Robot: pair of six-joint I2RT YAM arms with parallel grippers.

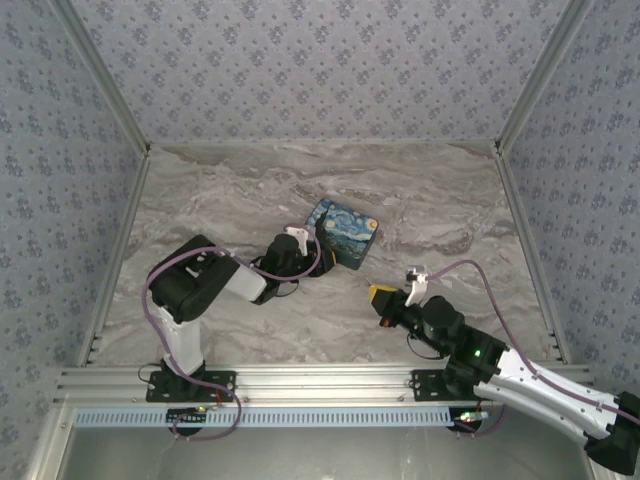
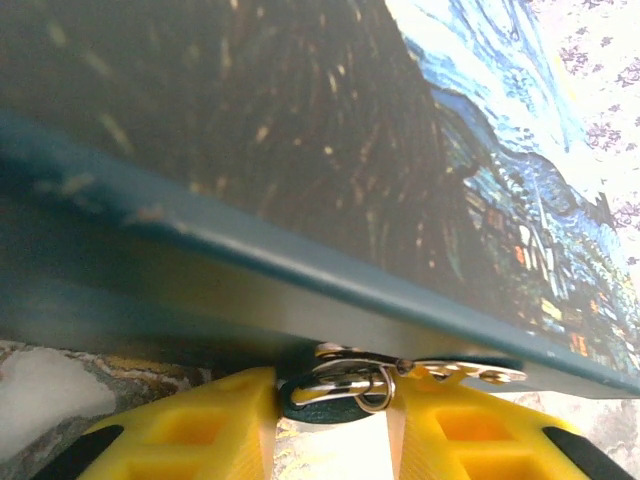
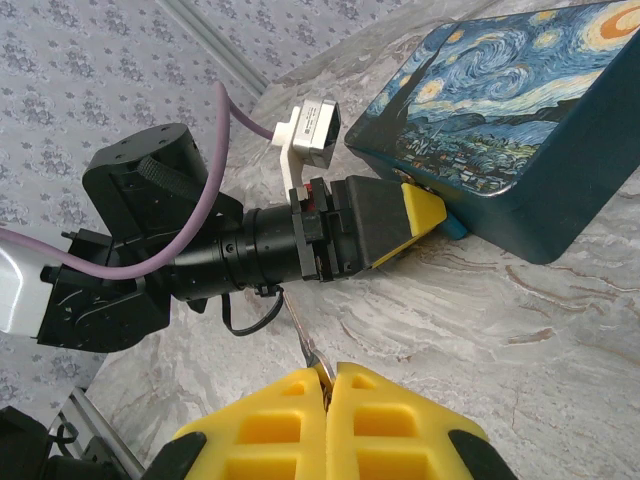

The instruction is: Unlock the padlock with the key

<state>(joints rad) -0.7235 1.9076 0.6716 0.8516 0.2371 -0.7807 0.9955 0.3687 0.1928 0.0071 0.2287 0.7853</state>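
- Nearest me, the right pincer (image 3: 328,372) is clenched. Its yellow fingers, moulded with rectangular hollows, press flat together on a thin silvery blade, the key (image 3: 300,330). The blade sticks out at 11 o'clock from the tips, and the rest of it is buried between the pads.
- From overhead, the left pincer (image 2: 333,388) lies low over the marbled table (image 1: 250,190), at 10 o'clock from the right one. A purple cable (image 3: 222,130) loops over its black wrist.
- On its own camera the two yellow fingers (image 2: 220,425) are cut off by the bottom edge, so I get the tips alone.
- Between those tips, at 12 o'clock, sits the padlock (image 2: 350,380). It is tiny, silvery and blurred, with wire-like rings and a dark body in shadow, right against the lower edge of the box.
- The fingers stand on either side of it, very close. I cannot tell whether they pinch it or merely flank it.
- Beyond, the blue box (image 3: 500,120) has teal sides and a lid painted with swirling stars. It lies at 2 o'clock from the left pincer in the overhead view.
- Patterned grey walls (image 1: 320,60) close the far side.
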